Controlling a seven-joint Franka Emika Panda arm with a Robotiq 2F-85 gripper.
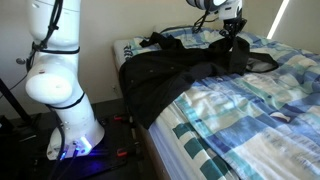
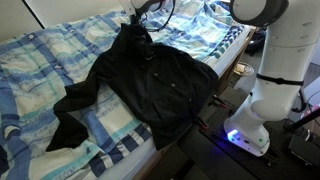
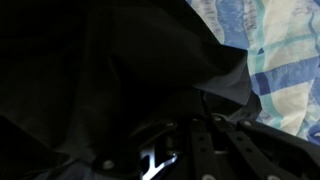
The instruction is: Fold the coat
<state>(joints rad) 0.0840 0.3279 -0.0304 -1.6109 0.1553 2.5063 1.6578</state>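
The black coat (image 2: 150, 85) lies spread across the bed with its sleeves reaching out, and one edge hangs over the bed's side next to the robot base. It also shows in an exterior view (image 1: 165, 75). My gripper (image 1: 232, 32) is over the coat's far end and is shut on a fold of the fabric, which rises in a peak up to the fingers. In an exterior view the gripper (image 2: 137, 18) sits at the coat's upper end. In the wrist view the dark coat (image 3: 90, 70) fills most of the picture, and the gripper (image 3: 208, 108) pinches it.
The blue-and-white patterned bedspread (image 1: 250, 100) covers the bed and also shows in an exterior view (image 2: 40, 60) and in the wrist view (image 3: 285, 50). The white robot base (image 2: 262, 110) stands beside the bed. The dark floor (image 2: 190, 160) runs along the bed's edge.
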